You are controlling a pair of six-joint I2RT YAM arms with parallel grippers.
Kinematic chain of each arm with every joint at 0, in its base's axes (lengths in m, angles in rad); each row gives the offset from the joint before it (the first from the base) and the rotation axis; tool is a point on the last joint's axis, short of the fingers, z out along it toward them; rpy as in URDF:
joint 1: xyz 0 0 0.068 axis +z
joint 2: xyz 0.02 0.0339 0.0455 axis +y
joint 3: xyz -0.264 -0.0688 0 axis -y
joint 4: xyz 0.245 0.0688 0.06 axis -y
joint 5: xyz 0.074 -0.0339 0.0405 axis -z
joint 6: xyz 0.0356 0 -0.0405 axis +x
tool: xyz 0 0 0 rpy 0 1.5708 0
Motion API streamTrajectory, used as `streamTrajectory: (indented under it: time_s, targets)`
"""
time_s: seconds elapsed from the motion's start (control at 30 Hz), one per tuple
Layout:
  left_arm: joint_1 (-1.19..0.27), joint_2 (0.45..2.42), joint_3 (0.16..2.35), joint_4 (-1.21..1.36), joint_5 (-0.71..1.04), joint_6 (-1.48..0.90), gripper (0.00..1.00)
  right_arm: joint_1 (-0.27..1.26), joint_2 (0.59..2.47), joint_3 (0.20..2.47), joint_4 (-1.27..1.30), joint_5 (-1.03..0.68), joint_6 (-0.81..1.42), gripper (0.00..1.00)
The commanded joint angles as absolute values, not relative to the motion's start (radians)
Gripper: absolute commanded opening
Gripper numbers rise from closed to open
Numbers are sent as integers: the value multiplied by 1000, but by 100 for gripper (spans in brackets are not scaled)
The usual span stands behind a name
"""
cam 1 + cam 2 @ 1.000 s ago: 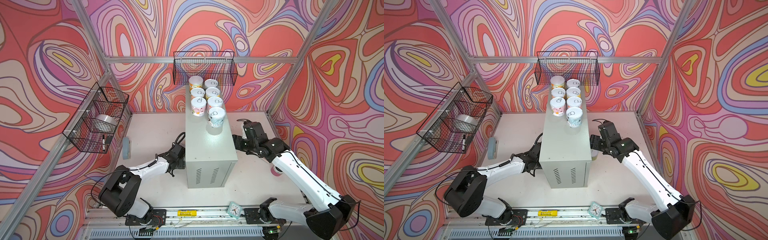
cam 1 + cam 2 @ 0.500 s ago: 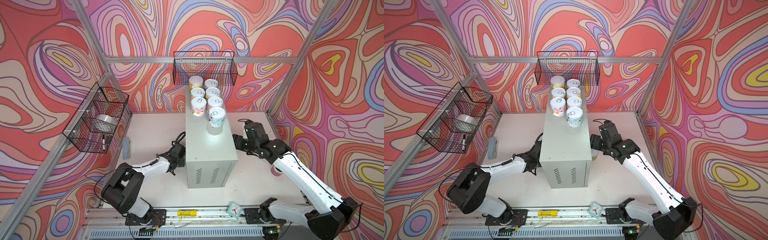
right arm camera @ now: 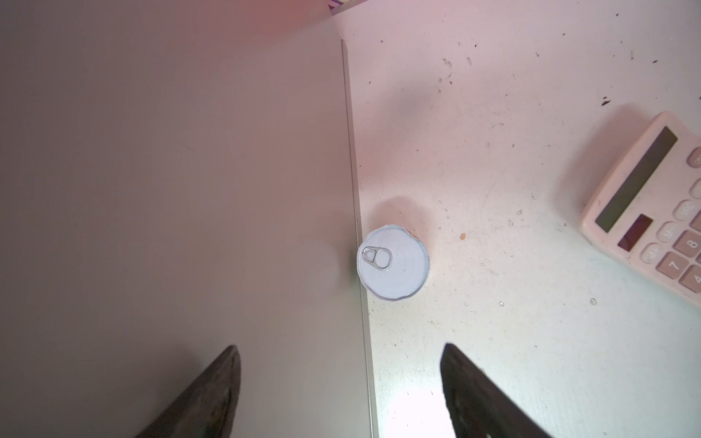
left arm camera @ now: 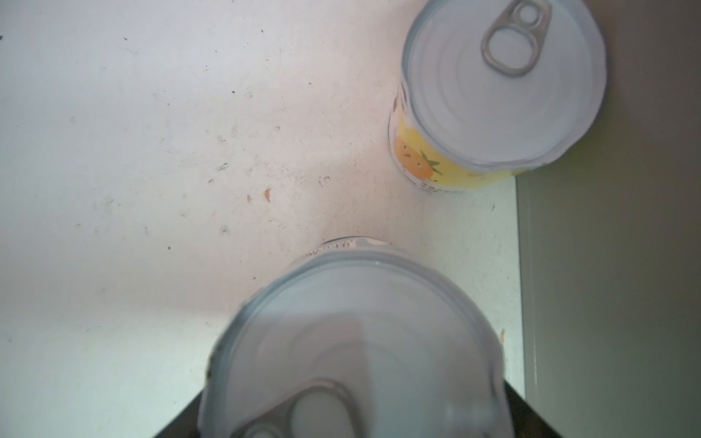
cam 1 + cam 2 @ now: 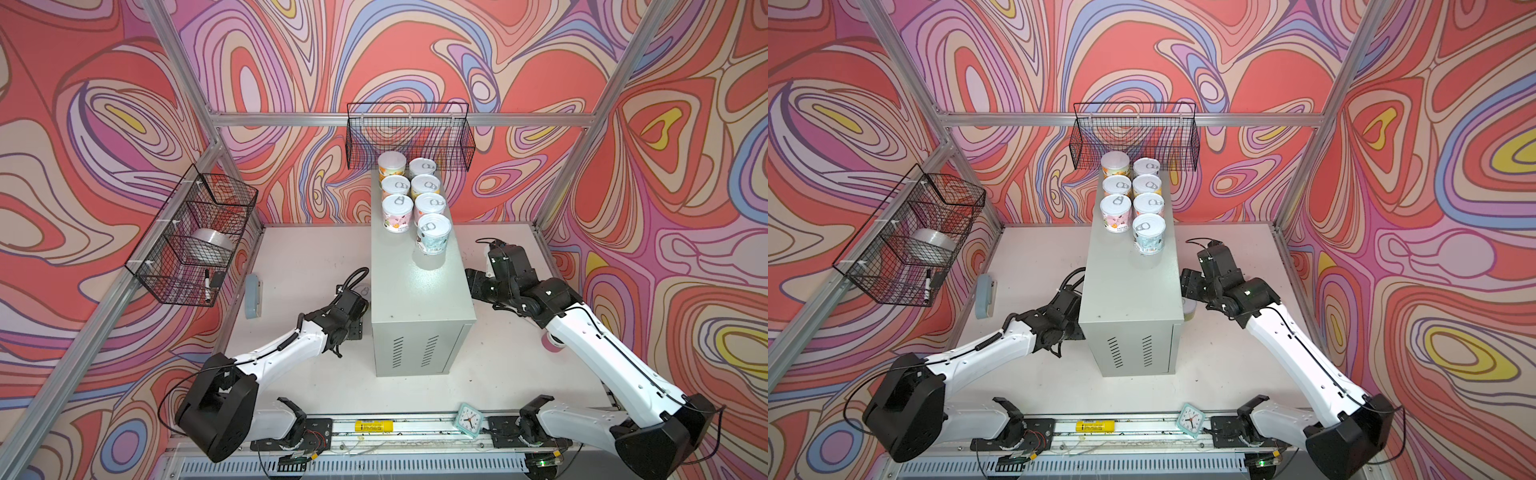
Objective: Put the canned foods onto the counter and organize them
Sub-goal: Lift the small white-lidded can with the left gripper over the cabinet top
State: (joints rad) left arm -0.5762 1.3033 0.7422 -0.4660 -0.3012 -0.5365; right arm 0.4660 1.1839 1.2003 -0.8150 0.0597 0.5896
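Several canned foods (image 5: 397, 213) (image 5: 1116, 212) stand in two rows at the far end of the counter (image 5: 419, 291) (image 5: 1133, 291), a tall grey box. My left gripper (image 5: 358, 303) is low beside the counter's left wall, shut on a can (image 4: 352, 341) whose lid fills the left wrist view, with dark fingers (image 4: 174, 426) on either side. A yellow-labelled can (image 4: 500, 87) stands beyond it by the counter wall (image 4: 607, 265). My right gripper (image 5: 473, 286) (image 3: 341, 347) hangs open and empty beside the counter's right wall. Under it a can (image 3: 393, 262) (image 5: 1188, 309) stands on the table against the counter.
A calculator (image 3: 652, 208) lies on the table right of the counter. A small pink cylinder (image 5: 550, 343) sits under my right arm. A clock (image 5: 469, 419) stands at the front rail. Wire baskets hang on the back wall (image 5: 409, 137) and left wall (image 5: 191, 237). A grey-blue stapler (image 5: 252, 295) lies at left.
The left jaws have closed in around the can beside the counter. The right arm has hardly moved and its jaws stay as wide as before.
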Motion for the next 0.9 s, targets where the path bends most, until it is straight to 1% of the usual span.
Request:
streamTrajectory:
  time_s: [0.0,0.03,0.07,0.23,0.47,0.63,0.87]
  targets:
    - [-580,1232,822,-622,-316,-562,12,476,1183,1214,-814,64,591,85]
    - [-580,1220,846,-663,-316,-566,4,476,1186,1224,-831,76,589,85]
    - [-580,1203,871,-714,-322,-573,0,476,1187,1236,-847,85,585,85]
    - [-580,1143,1043,-936,-290,-563,0,476,1166,1271,-901,118,572,86]
    - [-580,1095,1369,-1267,-247,-550,0,476,1143,1327,-983,184,542,86]
    - [-584,1134,1564,-1380,-144,-555,0,475,1113,1397,-1040,299,503,88]
    - [-607,1283,1921,-1557,-203,-483,0,475,1097,1487,-1084,335,482,89]
